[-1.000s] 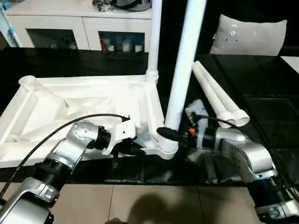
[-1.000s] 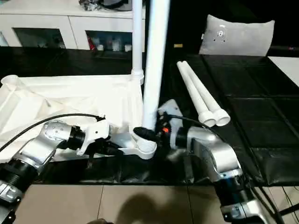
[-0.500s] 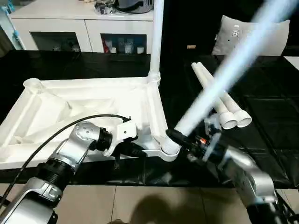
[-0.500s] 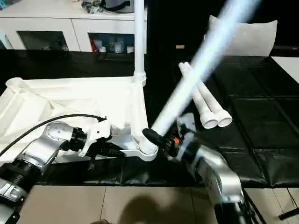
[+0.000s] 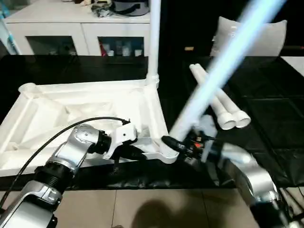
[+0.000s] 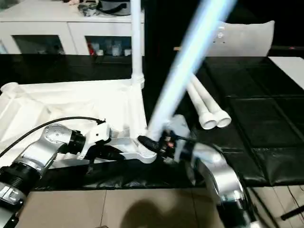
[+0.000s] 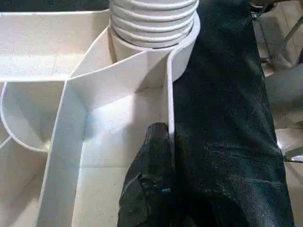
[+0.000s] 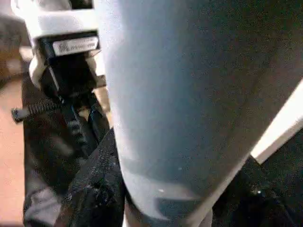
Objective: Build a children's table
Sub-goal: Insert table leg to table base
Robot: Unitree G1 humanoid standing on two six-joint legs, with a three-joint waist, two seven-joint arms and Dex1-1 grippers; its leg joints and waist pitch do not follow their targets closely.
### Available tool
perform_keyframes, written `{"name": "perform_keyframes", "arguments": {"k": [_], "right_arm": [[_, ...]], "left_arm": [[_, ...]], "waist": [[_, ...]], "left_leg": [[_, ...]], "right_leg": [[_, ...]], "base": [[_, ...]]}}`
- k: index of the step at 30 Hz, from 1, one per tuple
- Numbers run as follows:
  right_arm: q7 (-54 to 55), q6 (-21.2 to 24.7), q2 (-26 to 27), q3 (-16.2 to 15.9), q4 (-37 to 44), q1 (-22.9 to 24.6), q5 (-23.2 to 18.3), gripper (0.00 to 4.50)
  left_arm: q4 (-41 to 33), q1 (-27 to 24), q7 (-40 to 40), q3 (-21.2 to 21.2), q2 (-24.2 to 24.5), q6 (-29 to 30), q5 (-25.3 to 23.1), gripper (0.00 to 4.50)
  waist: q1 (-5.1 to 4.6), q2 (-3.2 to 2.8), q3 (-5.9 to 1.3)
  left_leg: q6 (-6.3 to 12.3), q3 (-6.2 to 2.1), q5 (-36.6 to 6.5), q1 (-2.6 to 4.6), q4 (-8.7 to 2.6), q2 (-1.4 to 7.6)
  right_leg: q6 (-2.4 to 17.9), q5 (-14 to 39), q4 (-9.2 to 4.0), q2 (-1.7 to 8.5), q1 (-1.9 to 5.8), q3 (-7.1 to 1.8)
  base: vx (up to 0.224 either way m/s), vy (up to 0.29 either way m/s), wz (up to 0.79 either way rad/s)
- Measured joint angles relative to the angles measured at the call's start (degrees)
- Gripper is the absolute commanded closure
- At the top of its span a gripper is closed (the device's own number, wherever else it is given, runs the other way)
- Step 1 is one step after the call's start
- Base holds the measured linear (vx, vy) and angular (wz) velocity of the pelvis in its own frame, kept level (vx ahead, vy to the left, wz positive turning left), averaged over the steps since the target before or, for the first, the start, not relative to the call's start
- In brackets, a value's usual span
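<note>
The children's table top (image 5: pixel 71 109) lies upside down, ribs up, on a black mat. One white leg (image 5: pixel 153 42) stands upright in its far right corner socket. My right gripper (image 5: pixel 178 142) is shut on the base of a second leg (image 5: pixel 223 66), whose end sits at the near right corner socket (image 5: pixel 166 153). This leg leans steeply to the right and away, and it looms large in the right wrist view (image 8: pixel 189 94). My left gripper (image 5: pixel 135 152) is shut on the top's near rim (image 7: pixel 169 94), its black fingers (image 7: pixel 154 156) pinching the thin wall just left of that socket. Two more legs (image 5: pixel 216 102) lie side by side on the mat.
A white cabinet (image 5: pixel 71 33) with glass doors stands behind the mat, and a grey-white pillow (image 5: pixel 266 35) rests at the back right. The black mat (image 5: pixel 266 118) stretches right of the table top. Beige floor tiles (image 5: pixel 142 209) run along the near edge.
The leg in my right gripper has swung from nearly upright to a steep lean right and away, its base staying at the near corner socket. My left gripper has kept its hold on the rim.
</note>
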State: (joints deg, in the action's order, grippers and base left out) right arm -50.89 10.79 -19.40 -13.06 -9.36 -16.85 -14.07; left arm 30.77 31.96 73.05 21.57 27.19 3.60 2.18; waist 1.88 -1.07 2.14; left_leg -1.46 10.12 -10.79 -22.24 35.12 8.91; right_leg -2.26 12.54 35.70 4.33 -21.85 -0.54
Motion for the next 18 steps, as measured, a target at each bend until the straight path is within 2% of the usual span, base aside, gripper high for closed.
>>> {"name": "perform_keyframes", "arguments": {"k": [2,8,15,18], "right_arm": [[-0.6,0.3,-0.3,-0.5,-0.2,-0.4,0.3,2.61],[-2.0,1.0,-1.3,-1.2,-0.4,-1.6,1.3,2.61],[-1.0,1.1,-1.2,-1.2,-0.3,-1.8,1.4,2.61],[0.4,1.0,-0.1,-1.0,-0.1,-1.4,1.5,2.61]], "left_arm": [[0.8,0.3,0.5,0.0,-0.1,-0.2,-0.2,4.5],[7.6,5.0,2.4,1.0,-1.9,-3.1,-1.6,4.5],[13.5,9.0,3.0,1.4,-3.1,-5.9,-3.4,4.5],[14.0,9.2,3.0,1.4,-2.7,-6.6,-3.6,4.5]], "waist": [[0.04,0.41,-0.14],[0.58,0.84,-0.24],[0.51,0.95,-0.18],[0.25,1.02,-0.15]], "left_leg": [[0.0,0.0,0.0,0.25,-0.23,0.0],[-0.01,0.22,0.0,0.18,-0.61,-0.01],[-0.01,0.32,0.0,0.15,-0.64,-0.01],[-0.01,0.32,0.0,0.17,-0.72,-0.01]], "right_leg": [[-0.1,0.1,-0.19,-0.01,0.02,0.02],[0.4,-0.3,-0.7,0.04,0.15,0.05],[0.4,-0.3,-0.83,0.05,0.09,-0.03],[0.4,-0.2,-0.83,0.05,0.04,-0.03]], "base": [[0.0,0.0,0.0],[0.0,0.0,0.0],[0.0,0.0,0.0],[0.0,0.0,0.0]]}}
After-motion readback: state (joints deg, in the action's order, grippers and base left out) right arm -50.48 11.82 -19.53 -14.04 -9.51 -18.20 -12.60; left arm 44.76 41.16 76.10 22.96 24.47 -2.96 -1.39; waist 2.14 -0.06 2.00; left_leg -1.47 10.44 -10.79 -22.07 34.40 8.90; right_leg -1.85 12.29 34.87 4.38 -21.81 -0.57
